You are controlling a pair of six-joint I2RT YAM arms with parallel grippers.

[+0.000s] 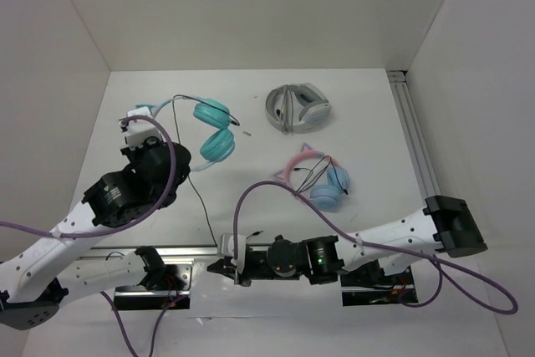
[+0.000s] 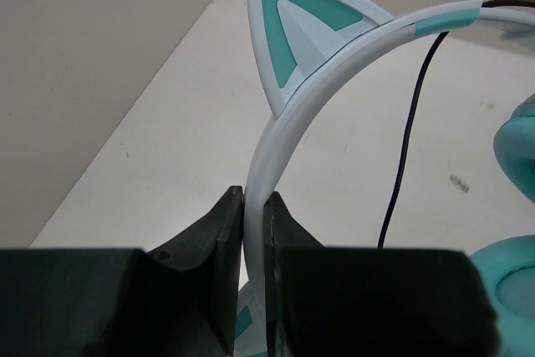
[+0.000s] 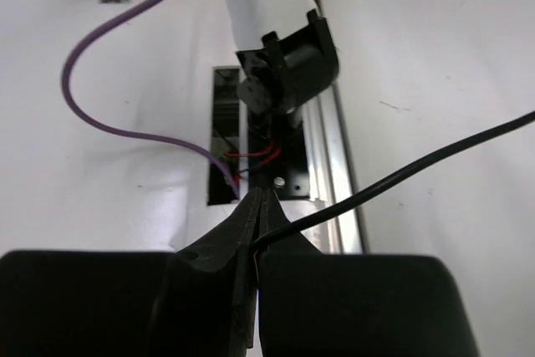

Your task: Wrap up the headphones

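Light was bright and flat from overhead, so the white table (image 1: 359, 98) around the headphones (image 1: 216, 144) looked kinda washed out, with only faint soft shadows right under them. Up close, the left gripper (image 2: 253, 206) below the headphones' cat ear (image 2: 292, 31) was a dark blur, though the ear itself was sharp. Same deal with the right gripper (image 3: 255, 202) by their cable (image 3: 418, 169).

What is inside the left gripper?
The left gripper is shut on the whitish headband of the teal headphones. The headband's lower end is mostly covered by the gripper.
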